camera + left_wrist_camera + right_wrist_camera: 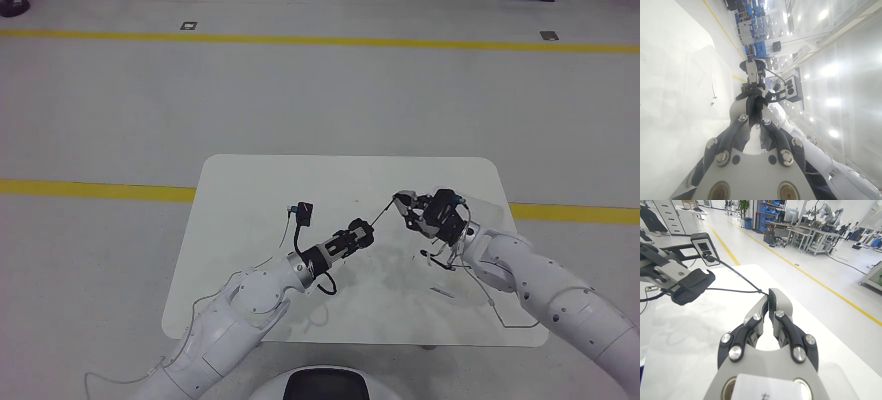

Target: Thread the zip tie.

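White tabletop (300, 190) lies under both arms, which meet above its middle with their tips close together but apart. The left gripper (362, 234) has its black-padded fingers closed flat on one strand of the zip tie (734, 291). The right gripper (768, 298) faces it, fingers pressed together on the thin tail just beyond the head (759, 291). The black tie hangs in the air between them, clear of the tabletop. From the head two strands run back toward the left gripper, one into its pads and one sweeping wider past it, so it looks like a long, narrow loop. I judge that the tail is through the head and the step in hand is drawing it through. The next move calls for a straight pull by the right arm along the tail's line while the left holds firm, so the thin tip does not slip out of the pinch. Some spare ties (441, 292) lie on the tabletop near the right arm.
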Robot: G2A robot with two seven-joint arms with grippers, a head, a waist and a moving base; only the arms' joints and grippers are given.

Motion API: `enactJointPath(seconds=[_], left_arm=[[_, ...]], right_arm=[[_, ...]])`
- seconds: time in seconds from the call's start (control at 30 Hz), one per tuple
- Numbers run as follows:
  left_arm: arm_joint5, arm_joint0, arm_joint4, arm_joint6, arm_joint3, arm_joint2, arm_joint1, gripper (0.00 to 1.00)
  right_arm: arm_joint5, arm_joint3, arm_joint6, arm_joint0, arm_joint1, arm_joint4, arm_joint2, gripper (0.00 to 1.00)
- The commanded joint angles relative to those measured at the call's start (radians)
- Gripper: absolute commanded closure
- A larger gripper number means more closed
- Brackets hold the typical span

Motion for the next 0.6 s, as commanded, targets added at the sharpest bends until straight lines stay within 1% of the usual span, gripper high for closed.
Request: enactJointPath(seconds=[0.0,0.23,0.57], left_arm=[[0.000,0.000,0.000,0.000,0.000,0.000,0.000,1.00],[0.000,0.000,0.000,0.000,0.000,0.000,0.000,1.00],[0.000,0.000,0.000,0.000,0.000,0.000,0.000,1.00]], right_arm=[[0.000,0.003,0.015,0.000,-0.005,0.003,0.007,1.00],[0.000,0.027,0.046,-0.002,-0.019,0.019,0.036,1.00],[0.000,0.044,0.069,-0.015,-0.030,0.019,0.072,1.00]])
